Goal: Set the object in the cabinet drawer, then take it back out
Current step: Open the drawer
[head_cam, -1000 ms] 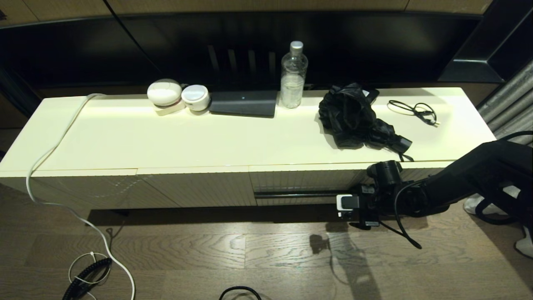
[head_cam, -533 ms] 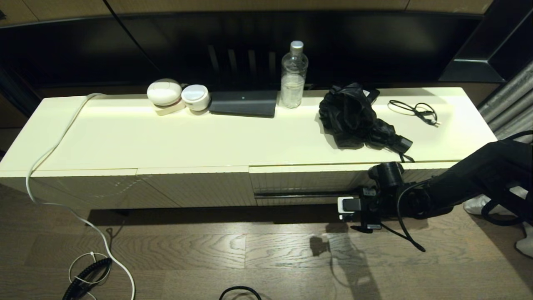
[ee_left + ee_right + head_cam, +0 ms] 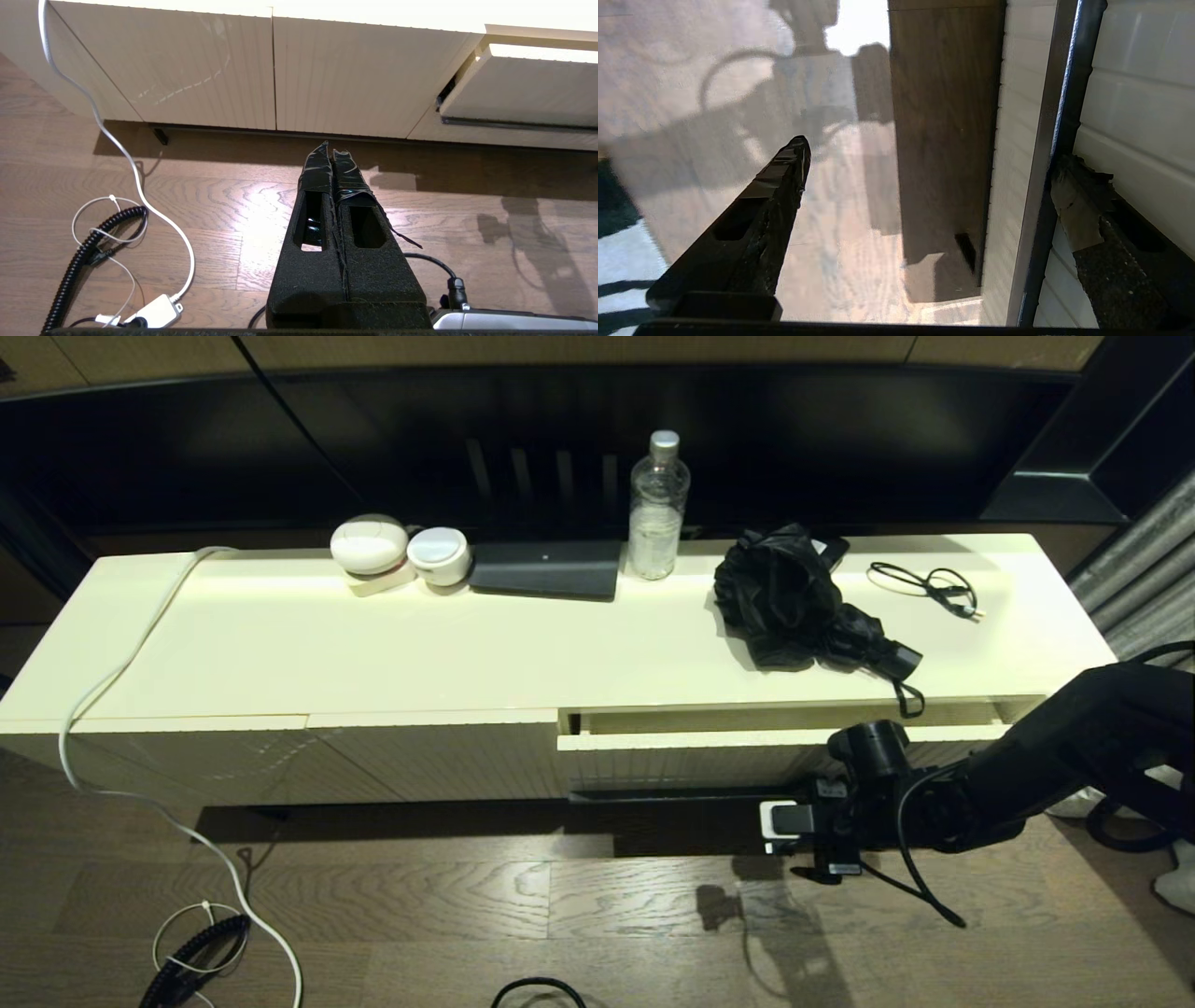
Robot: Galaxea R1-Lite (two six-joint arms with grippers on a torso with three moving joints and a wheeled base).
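The black folding umbrella [image 3: 803,602] lies as a loose bundle on the cabinet top, right of centre, its handle and strap hanging towards the front edge. Directly below it the cabinet drawer [image 3: 691,761] stands a small way out, showing a narrow strip of cream interior. My right gripper [image 3: 803,803] is at the drawer front and is open [image 3: 931,151]. One finger [image 3: 1083,219] sits in the dark handle groove [image 3: 1064,93]; the other finger [image 3: 770,196] hangs over the floor. My left gripper [image 3: 331,147] is shut, empty and parked low over the floor, facing the cabinet.
On the cabinet top [image 3: 373,653] stand a clear bottle [image 3: 658,504], a flat black box [image 3: 546,569], two white round items [image 3: 369,543] and a thin black cable [image 3: 929,583]. A white cord [image 3: 121,681] runs off the left end to cables on the floor [image 3: 196,943].
The drawer has slid out from shut to slightly open. My right gripper has moved back towards me with it, a finger in the groove.
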